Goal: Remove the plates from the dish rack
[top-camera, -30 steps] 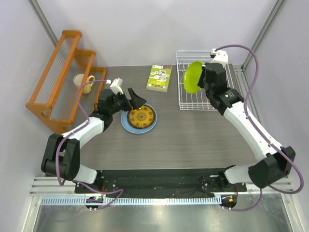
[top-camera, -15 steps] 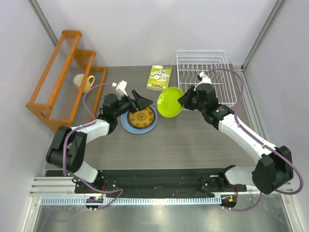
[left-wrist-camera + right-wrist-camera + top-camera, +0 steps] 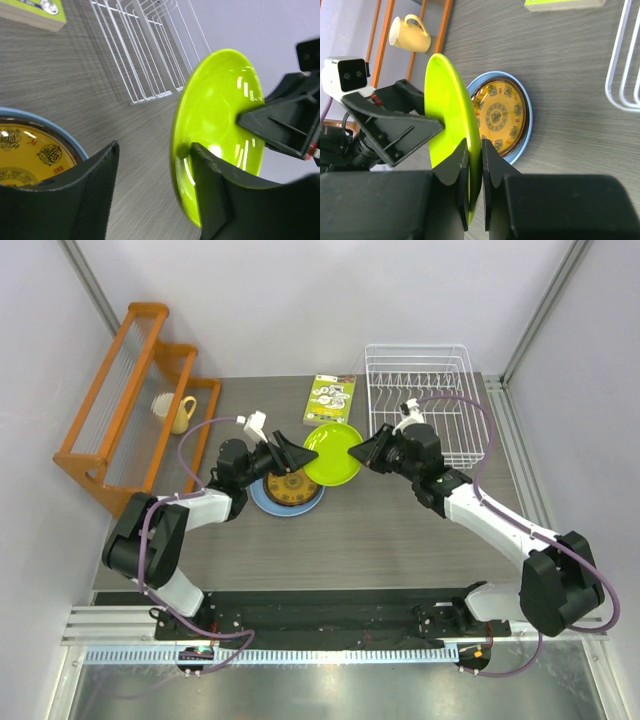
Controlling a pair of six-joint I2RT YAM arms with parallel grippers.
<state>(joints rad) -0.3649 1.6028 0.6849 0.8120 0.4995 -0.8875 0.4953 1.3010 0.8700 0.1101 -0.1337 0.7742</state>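
Change: green plate (image 3: 333,452) has left the rack (image 3: 455,390) and is now over the table (image 3: 400,540) centre.
Right gripper (image 3: 372,450): pinching the plate's right rim.
Left gripper (image 3: 303,450): spread, straddling the left rim.
Room: rack close by, at the far right corner.

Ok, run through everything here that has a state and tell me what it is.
right pincer: shut on the lime-green plate at its rim.
left pincer: open, straddling that plate's opposite rim.
lime-green plate: held clear of the table, tilted.
yellow plate: flat on the light-blue plate.
light-blue plate: flat on the table.
dish rack: holds no plates.
booklet: closed, flat on the table.
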